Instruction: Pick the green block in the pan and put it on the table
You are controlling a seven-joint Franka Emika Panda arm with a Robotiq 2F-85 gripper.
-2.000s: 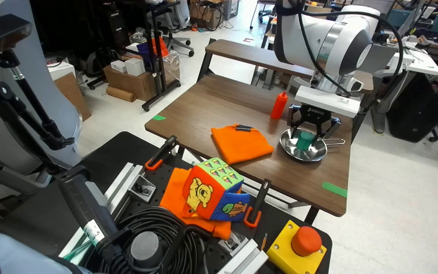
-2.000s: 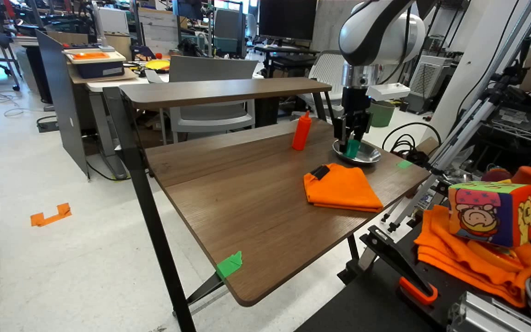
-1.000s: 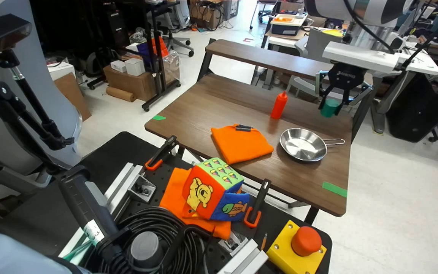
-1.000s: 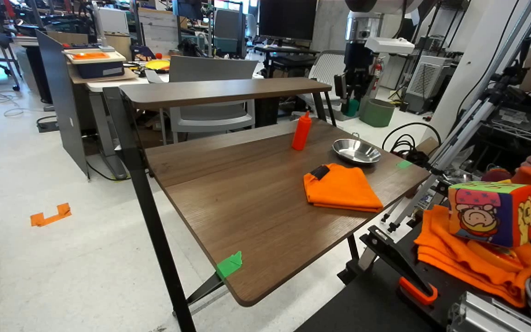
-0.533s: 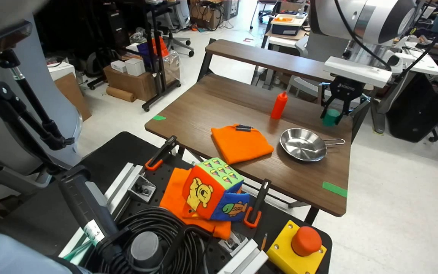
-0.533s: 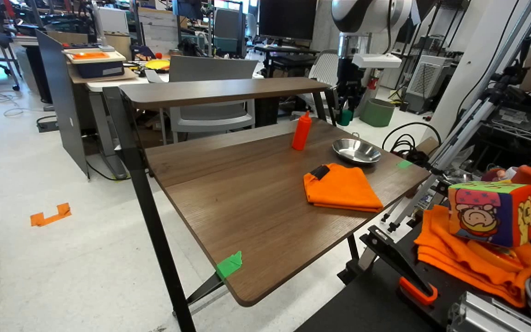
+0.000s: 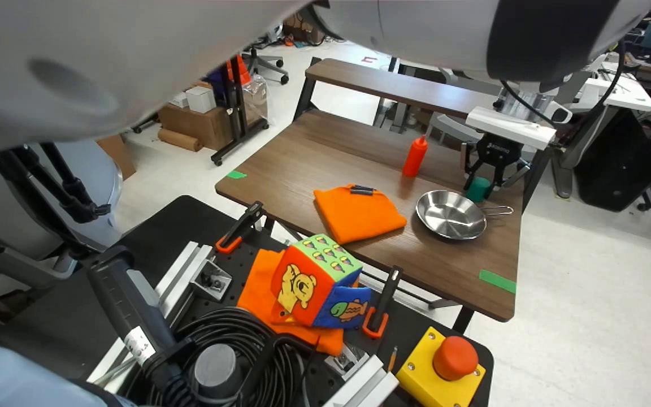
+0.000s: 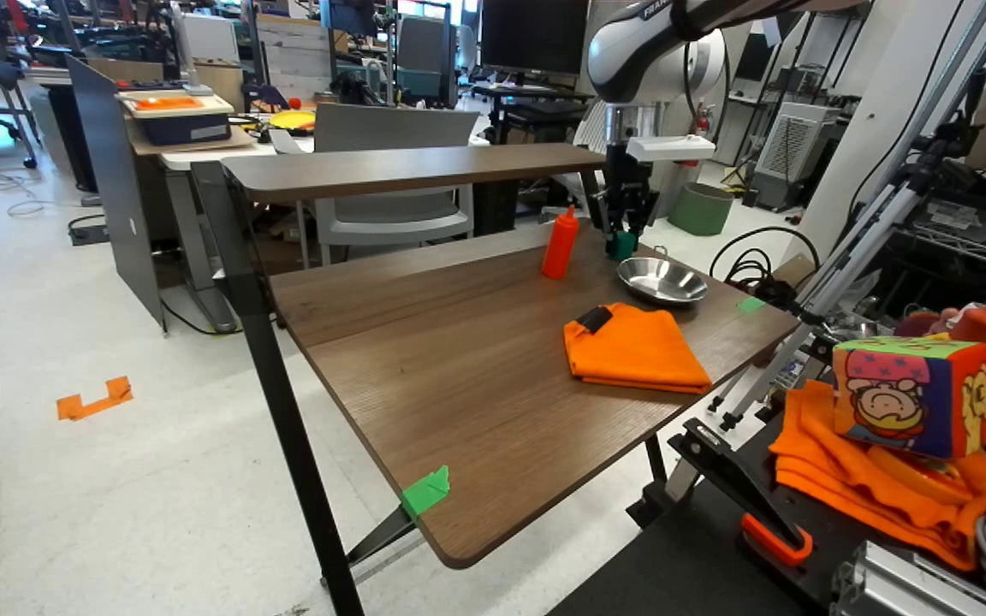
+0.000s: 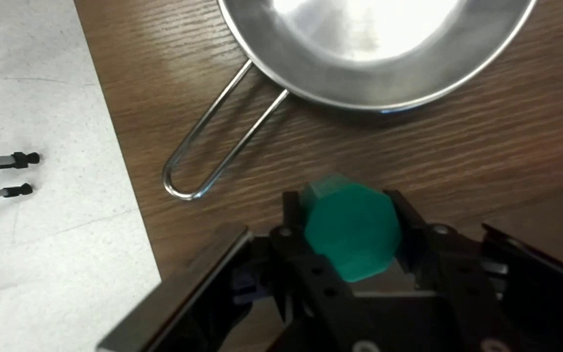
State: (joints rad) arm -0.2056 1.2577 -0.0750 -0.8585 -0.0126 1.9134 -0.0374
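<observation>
The table (image 7: 303, 152) holds 1 bottle (image 7: 415, 157), 1 orange cloth (image 7: 359, 216), 1 pan (image 7: 451, 216).

A green block (image 9: 353, 231), faceted, is being held just beyond the far side of a metal pan (image 7: 451, 216), wire-handled, gleaming inside, sitting upright on the right of a brown wood-grain table (image 7: 303, 161).

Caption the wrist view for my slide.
Black gripper clasping a green faceted block; beside it, a round silvery metal pan on a brown woodgrain table.
</observation>
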